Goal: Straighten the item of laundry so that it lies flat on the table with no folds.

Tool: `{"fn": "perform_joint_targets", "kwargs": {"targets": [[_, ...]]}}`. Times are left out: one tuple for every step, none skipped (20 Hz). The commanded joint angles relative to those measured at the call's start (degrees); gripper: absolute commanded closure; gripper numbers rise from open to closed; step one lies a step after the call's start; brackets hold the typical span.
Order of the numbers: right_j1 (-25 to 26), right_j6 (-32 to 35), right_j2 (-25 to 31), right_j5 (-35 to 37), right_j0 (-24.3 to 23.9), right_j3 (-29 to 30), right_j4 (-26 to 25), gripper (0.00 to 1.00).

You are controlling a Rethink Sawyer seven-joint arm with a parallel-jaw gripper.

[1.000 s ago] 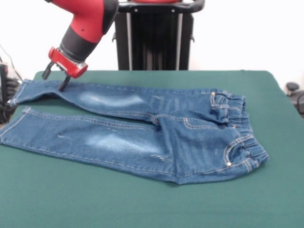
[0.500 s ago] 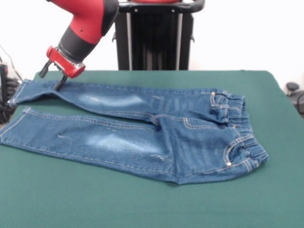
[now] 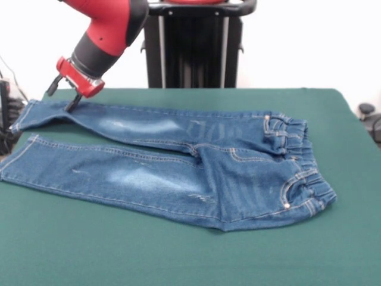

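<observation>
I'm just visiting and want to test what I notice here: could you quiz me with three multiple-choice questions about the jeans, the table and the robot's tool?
1. Where is the tool?
A. over the waistband
B. above the far leg's cuff end
C. resting on bare table

2. What colour is the table top?
A. dark green
B. white
C. red

3. How do the jeans lie?
A. rolled in a ball
B. hanging off the table's right side
C. spread out lengthwise, both legs showing

Answers:
B, its fingers sit by the far leg's end, at picture left.
A, green cloth surrounds the denim.
C, two legs run side by side from the waistband.
</observation>
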Motion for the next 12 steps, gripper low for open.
{"fn": "perform_joint_targets", "kwargs": {"targets": [[3.5, 3.7, 0.0, -5.2, 1.9, -2.9, 6.3, 0.00], [3.2, 3.3, -0.1, -5.1, 1.6, -3.1, 5.9, 0.00], [3.1, 2.9, -0.4, -5.2, 1.4, -3.3, 5.8, 0.00], [3.0, 2.5, -0.8, -5.1, 1.1, -3.6, 5.5, 0.00], [2.9, 2.1, -1.1, -5.0, 0.9, -3.8, 5.2, 0.00], [2.5, 1.8, -1.4, -4.8, 0.7, -3.9, 4.9, 0.00], [2.9, 1.8, -1.6, -4.7, 0.9, -4.2, 5.1, 0.00], [2.9, 1.8, -2.1, -4.8, 1.1, -4.1, 5.2, 0.00], [3.2, 1.9, -2.5, -5.2, 1.4, -4.0, 5.7, 0.00], [3.5, 2.0, -2.9, -5.5, 1.7, -4.0, 6.1, 0.00], [2.8, 1.9, -2.4, -4.9, 1.2, -4.4, 5.5, 0.00], [2.1, 1.8, -2.1, -4.4, 1.2, -4.2, 4.9, 0.00]]}}
